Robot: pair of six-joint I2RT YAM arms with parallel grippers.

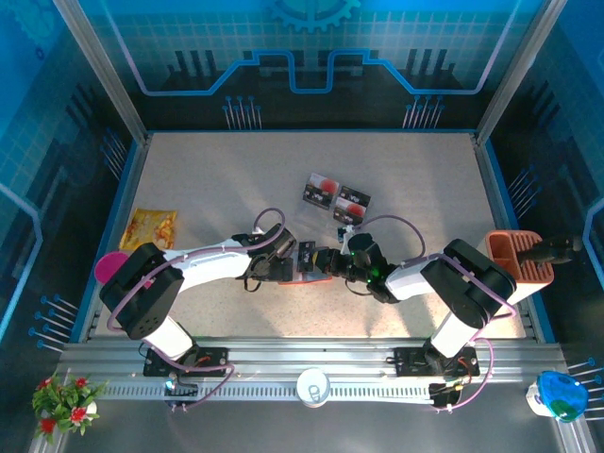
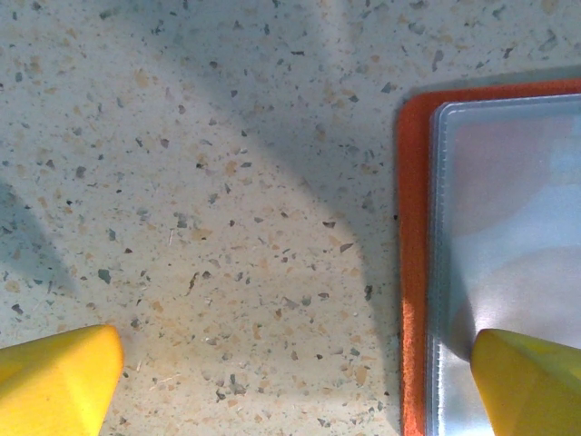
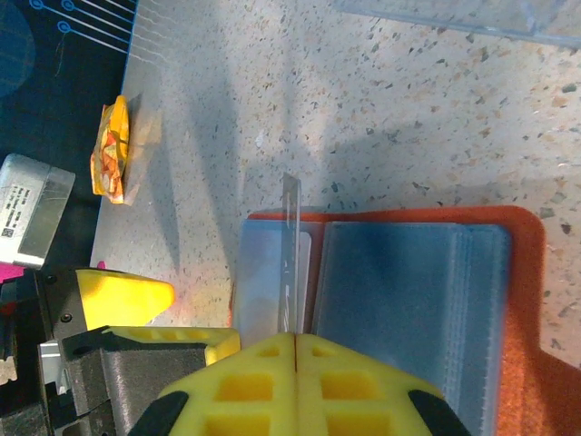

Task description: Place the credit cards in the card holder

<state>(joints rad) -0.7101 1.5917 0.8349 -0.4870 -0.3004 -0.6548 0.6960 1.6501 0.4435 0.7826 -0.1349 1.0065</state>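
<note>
The orange-red card holder lies open on the speckled table between both grippers, its grey-blue pockets facing up. My right gripper is shut on a thin credit card that stands on edge over the holder's fold. My left gripper is open and low at the holder's left side. One yellow fingertip rests over the clear sleeve, the other over bare table. Two dark credit cards lie flat farther back, apart from both grippers.
A yellow snack packet lies at the table's left side. An orange ribbed container stands at the right edge, and a pink object sits by the left arm. A paper cup stands on the front rail.
</note>
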